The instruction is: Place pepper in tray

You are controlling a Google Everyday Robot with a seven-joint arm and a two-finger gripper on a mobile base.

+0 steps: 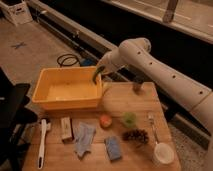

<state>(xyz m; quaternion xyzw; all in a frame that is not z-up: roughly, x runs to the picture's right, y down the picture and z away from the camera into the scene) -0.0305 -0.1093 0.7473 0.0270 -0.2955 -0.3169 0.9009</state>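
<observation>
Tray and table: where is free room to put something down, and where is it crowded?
The gripper, shut on the pepper, hangs over the tray's right rim. The tray floor looks bare. The table is free between tray and dark cup. The front is crowded: brush, cloth, orange lump, green cup, fork, white bowl.

Pepper (96,75): slim, green, slightly curved, hanging near-vertical from the shut gripper (101,69), held at its top end. Tray (46,99): big deep yellow bin, directly below and left of the gripper; pepper's tip hangs over its right rear corner.
</observation>
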